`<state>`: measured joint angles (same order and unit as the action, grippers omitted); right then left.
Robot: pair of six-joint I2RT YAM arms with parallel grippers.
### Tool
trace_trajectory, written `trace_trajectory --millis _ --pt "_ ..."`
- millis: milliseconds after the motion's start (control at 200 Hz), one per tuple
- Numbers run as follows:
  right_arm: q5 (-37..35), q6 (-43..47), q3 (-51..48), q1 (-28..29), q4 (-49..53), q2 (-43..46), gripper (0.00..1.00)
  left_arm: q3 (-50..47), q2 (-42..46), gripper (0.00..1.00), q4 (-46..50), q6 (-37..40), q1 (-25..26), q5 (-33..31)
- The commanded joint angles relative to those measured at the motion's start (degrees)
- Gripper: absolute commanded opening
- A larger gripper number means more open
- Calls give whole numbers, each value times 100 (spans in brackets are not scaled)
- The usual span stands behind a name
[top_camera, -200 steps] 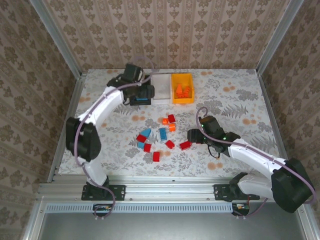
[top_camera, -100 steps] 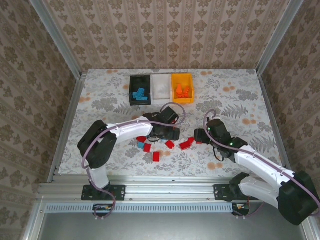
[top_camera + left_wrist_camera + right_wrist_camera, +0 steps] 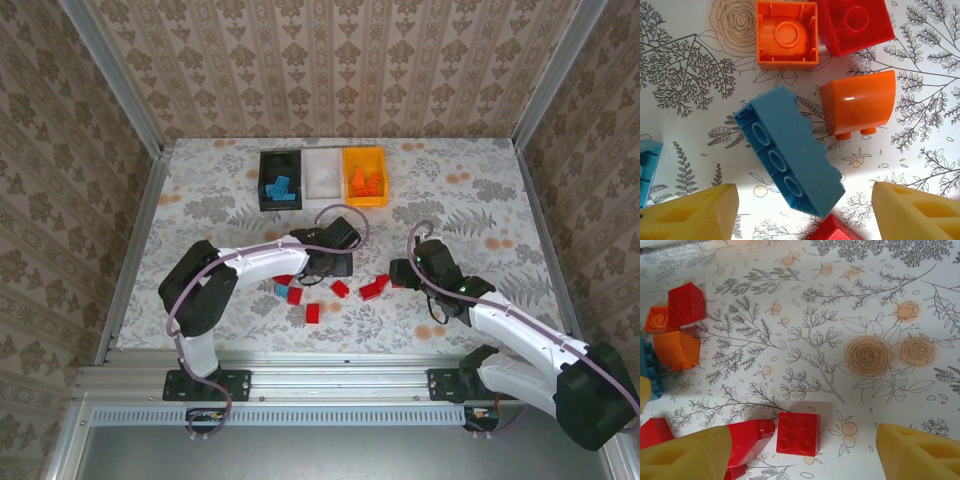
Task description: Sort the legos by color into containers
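Over the floral table (image 3: 480, 200) my left gripper (image 3: 802, 202), back from the black bin (image 3: 262, 180), narrows its still-spread jaws around the next blue brick (image 3: 790, 155).

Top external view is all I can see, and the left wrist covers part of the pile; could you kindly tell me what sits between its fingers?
Observer: A light blue brick lies tipped on its side between the open fingers of the left gripper, and neither finger touches it.
Operator: Thank you. What lies just beyond it?
Observer: An orange curved brick, resting close beside the blue one.
Operator: And what is under the other wrist, please?
Observer: A red four-stud brick, studs up, lies on the table between the open fingers of the right gripper, not gripped.
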<state>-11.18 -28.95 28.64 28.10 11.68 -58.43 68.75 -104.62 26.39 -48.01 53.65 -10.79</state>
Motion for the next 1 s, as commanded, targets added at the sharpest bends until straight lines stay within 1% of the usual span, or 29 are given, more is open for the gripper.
trace_trajectory --millis 0,240,455,540,675,780,995 --pt "48 -35 -19 -33 -140 -63 77 41 118 73 199 -32 15 -232" --pt "28 -15 -25 -32 -137 -47 77 145 -338 75 60 -258 -134 -39" --pt "72 -6 8 -32 -175 -120 77 194 -517 72 -169 -163 -344 131" --pt "107 -14 6 -32 -193 -146 77 106 -529 67 -395 -121 -405 134" --pt "130 -9 1 -32 -202 -153 77 138 -591 52 -400 -27 -478 130" --pt "130 -5 1 -32 -214 -151 77 202 -612 44 -302 116 -496 70" --pt "129 -2 20 -32 -236 -204 77 200 -495 33 -192 296 -489 -1"
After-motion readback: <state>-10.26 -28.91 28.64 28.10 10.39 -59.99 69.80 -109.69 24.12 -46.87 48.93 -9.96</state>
